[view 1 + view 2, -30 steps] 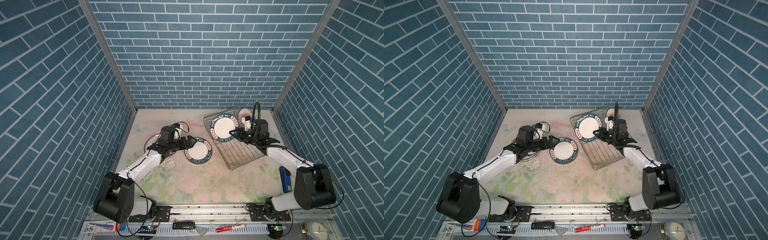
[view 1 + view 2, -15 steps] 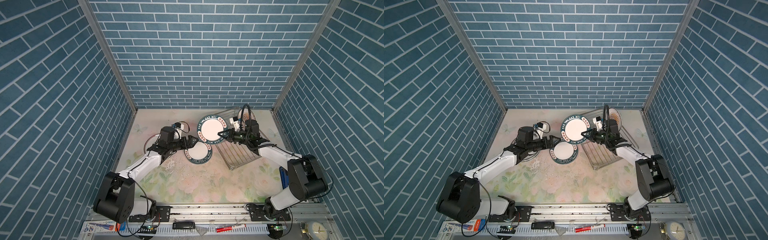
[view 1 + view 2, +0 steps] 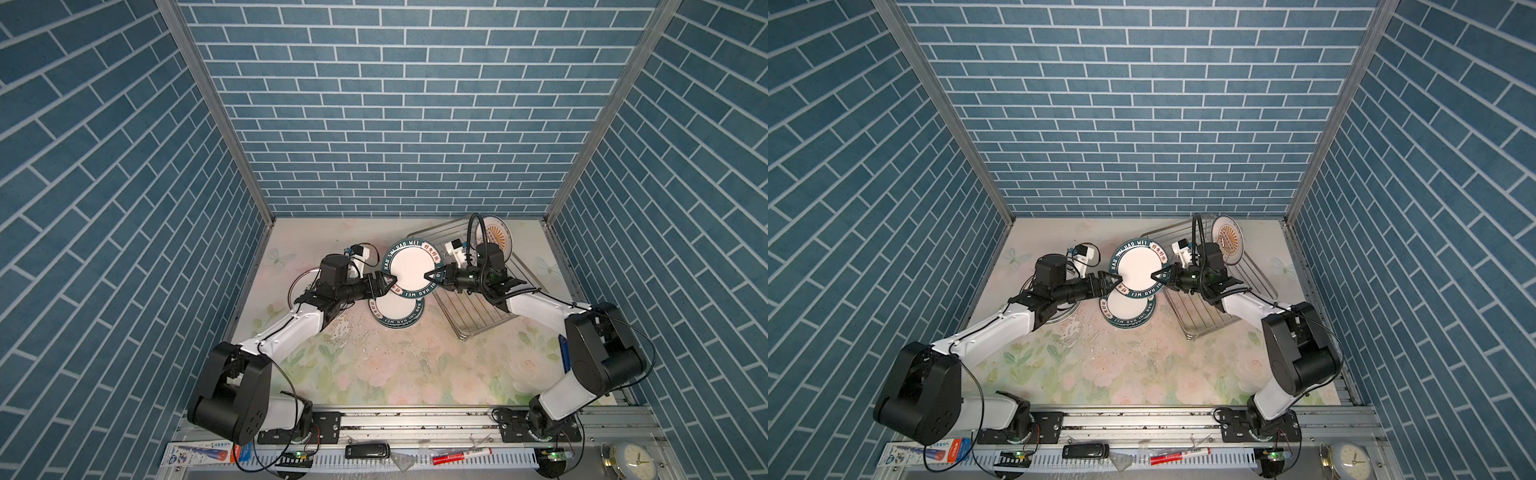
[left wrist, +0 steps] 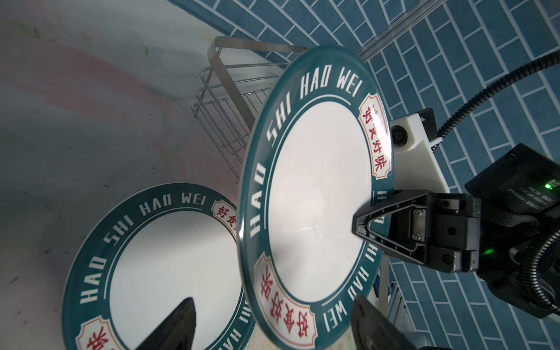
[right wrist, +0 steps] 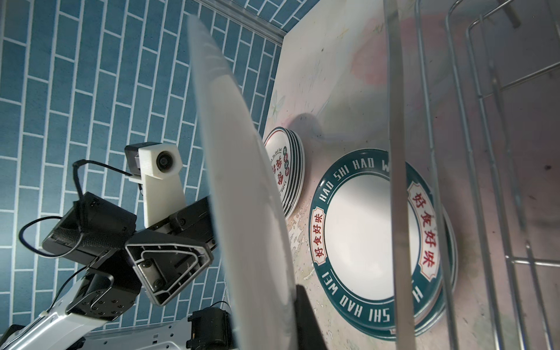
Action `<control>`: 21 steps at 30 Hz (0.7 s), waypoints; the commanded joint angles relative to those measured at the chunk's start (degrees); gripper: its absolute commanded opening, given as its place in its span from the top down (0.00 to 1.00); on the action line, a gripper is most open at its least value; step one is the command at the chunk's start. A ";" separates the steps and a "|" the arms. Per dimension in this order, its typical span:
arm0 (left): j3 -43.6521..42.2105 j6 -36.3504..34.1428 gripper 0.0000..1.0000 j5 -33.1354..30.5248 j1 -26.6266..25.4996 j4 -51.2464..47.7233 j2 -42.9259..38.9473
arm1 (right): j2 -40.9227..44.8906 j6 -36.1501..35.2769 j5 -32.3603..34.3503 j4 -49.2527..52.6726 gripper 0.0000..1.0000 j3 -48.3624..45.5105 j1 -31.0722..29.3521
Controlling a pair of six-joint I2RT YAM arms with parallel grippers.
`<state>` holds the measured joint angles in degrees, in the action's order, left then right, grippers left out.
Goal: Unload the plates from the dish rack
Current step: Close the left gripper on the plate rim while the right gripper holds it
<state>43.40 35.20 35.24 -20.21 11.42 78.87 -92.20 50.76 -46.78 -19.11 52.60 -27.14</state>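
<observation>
Handover step, judged. Right tool [image 3: 430, 277] grips 1 green-rimmed plate [image 3: 409, 269] by its rim, in the air above the stack [image 3: 395, 311] on the tabletop [image 3: 374, 365]. Left tool [image 3: 387, 284] straddles the opposite rim, jaws wide. The next move probably calls for the left to close, then the right to release. 1 sunburst plate [image 3: 496, 237] stands in the dish rack [image 3: 478, 318].

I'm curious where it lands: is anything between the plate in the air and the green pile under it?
Nothing visible. The plate hangs over the pile, held at its rim by the right end effector.
</observation>
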 commanded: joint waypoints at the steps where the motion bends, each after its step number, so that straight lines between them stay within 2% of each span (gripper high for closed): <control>1: -0.20 0.90 0.24 2.42 0.18 3.70 2.06 | 0.37 -0.30 -1.81 -1.66 1.00 3.74 -1.40; 8: 0.05 1.48 0.36 4.48 0.17 4.92 2.02 | 0.05 -0.79 -2.08 -0.90 1.00 3.96 -2.20; 10: -0.10 1.36 0.45 4.23 0.17 4.67 1.22 | -0.09 -0.84 -2.37 -1.17 1.00 3.92 -2.31; 13: -0.25 1.41 0.52 4.26 0.18 4.74 0.65 | -0.39 -0.84 -2.43 -1.44 1.00 3.92 -2.51; 21: -0.79 3.47 0.63 6.60 0.18 8.44 1.56 | -1.06 -0.83 -3.49 -2.37 0.94 3.93 -2.98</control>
<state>43.07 38.22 39.22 -20.01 15.84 80.58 -92.60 50.70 -48.12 -18.96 53.63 -29.52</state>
